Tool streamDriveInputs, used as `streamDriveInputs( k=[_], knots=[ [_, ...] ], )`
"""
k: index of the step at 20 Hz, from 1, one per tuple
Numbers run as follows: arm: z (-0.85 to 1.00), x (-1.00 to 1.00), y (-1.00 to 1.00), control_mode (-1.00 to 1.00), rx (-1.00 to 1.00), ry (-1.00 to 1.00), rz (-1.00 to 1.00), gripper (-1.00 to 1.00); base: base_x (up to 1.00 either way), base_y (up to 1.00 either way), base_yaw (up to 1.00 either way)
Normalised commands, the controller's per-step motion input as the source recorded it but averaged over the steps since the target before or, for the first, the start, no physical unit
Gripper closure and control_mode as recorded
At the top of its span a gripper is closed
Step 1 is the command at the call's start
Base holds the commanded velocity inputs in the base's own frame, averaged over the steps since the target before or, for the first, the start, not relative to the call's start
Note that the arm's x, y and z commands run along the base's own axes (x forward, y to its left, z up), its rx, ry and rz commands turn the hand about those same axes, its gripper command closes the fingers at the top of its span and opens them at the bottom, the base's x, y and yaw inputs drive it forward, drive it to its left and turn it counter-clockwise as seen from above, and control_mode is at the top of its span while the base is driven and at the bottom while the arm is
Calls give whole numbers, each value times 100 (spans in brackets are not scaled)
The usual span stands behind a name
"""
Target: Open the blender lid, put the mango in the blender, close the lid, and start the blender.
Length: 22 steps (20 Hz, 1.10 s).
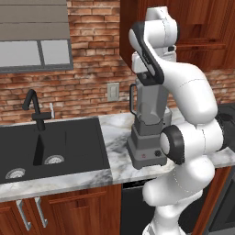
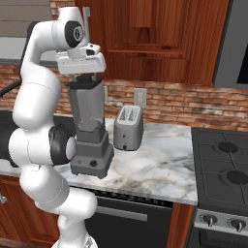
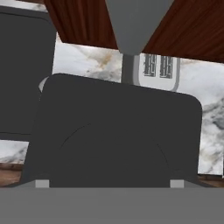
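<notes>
The grey blender [image 1: 149,120] [image 2: 90,123] stands on the marble counter, right in front of my arm. The dark blender lid [image 3: 118,127] [image 2: 86,77] lies flat on the jar's rim. My gripper [image 3: 109,183] [image 2: 85,73] comes straight down onto it. Its two fingertips [image 3: 42,183] sit on either side of the lid's raised centre and do not hold it yet. The mango is out of view.
A silver toaster [image 2: 128,127] [image 3: 157,72] stands on the counter just right of the blender. A black sink [image 1: 87,137] with a faucet [image 1: 36,110] lies to the left, and a stove [image 2: 223,164] to the right. Wooden cabinets hang overhead.
</notes>
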Motion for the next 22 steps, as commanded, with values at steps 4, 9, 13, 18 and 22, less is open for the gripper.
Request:
streamDriveInputs(
  k=[4,9,13,18,22],
  knots=[
    [-16,9,0,-100,0,0,0,100,0,0,0],
    [-14,0,0,-100,1,0,1,100,0,0,0],
    [-8,3,0,-100,0,0,3,100,0,0,0],
    [-2,6,0,-100,0,0,6,100,0,0,0],
    [0,0,0,-100,0,0,7,100,0,0,0]
  ],
)
